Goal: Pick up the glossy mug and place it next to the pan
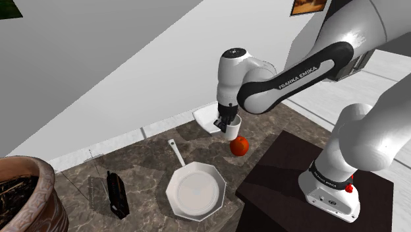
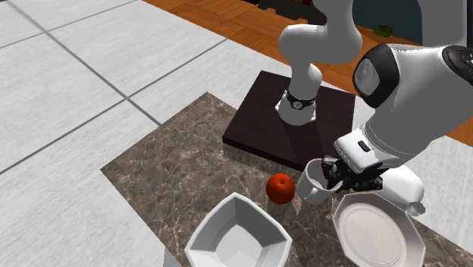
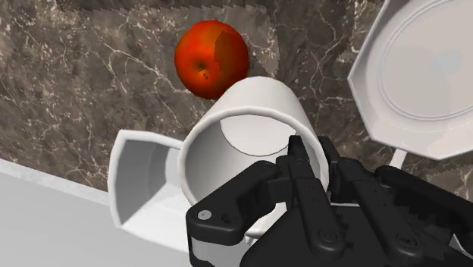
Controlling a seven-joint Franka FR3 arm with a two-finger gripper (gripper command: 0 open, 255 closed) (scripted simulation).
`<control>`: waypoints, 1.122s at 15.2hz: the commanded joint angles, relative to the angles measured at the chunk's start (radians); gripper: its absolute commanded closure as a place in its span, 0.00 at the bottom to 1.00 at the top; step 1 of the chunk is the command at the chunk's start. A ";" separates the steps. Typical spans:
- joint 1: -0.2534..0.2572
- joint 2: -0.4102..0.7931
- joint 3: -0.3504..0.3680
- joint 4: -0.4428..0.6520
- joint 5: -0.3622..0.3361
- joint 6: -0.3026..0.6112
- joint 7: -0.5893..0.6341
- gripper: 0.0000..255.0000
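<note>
My gripper [image 3: 309,154] was clamped, nearly closed, on the rim of the white mug [image 3: 256,100], just beside the red apple [image 3: 211,58].

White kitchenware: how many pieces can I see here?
3. A mug held in the claw near the apple; a pan on the table; a bowl at the table's edge. The arm may hide others.

Bright even light; soft sheen on mug [image 3: 258,102]; jagged shadow around apple [image 3: 211,58].
</note>
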 commanded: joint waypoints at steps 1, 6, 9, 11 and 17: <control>0.020 0.037 0.039 0.032 0.002 0.001 0.060 1.00; 0.060 0.138 0.123 0.144 -0.016 -0.022 0.198 1.00; 0.083 0.208 0.167 0.223 -0.041 -0.041 0.283 1.00; 0.100 0.259 0.192 0.281 -0.062 -0.057 0.339 1.00; 0.168 0.427 0.244 0.482 -0.144 -0.123 0.500 1.00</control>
